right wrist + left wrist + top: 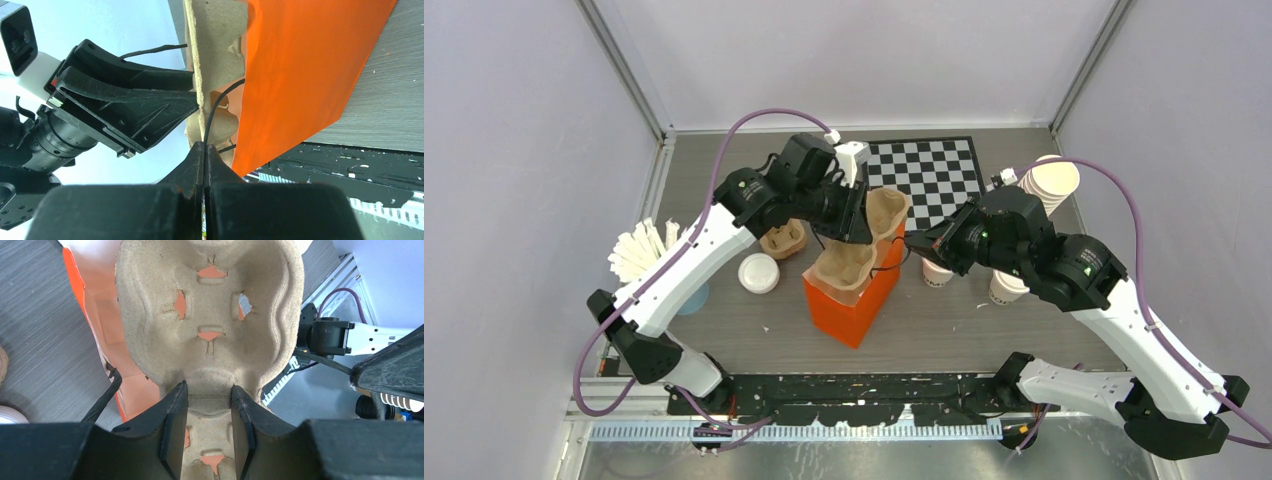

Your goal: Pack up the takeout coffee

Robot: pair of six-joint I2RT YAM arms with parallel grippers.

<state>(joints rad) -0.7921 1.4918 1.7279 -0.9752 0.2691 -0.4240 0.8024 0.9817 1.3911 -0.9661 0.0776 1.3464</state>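
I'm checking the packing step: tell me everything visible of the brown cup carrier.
The cup carrier is moulded brown pulp with rounded cup wells, each cut with slits through which orange shows. It lies roughly flat across the mouth of the open orange bag. The left gripper clamps its middle ridge.

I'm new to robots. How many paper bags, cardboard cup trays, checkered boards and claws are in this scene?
Paper bags: 1, the orange bag
Cardboard cup trays: 2, the large tray held by the left claw, and the small tray left of the bag
Checkered boards: 1, the checkerboard
Claws: 2, the left one and the right claw, which pinches the bag's black handle
Total: 6
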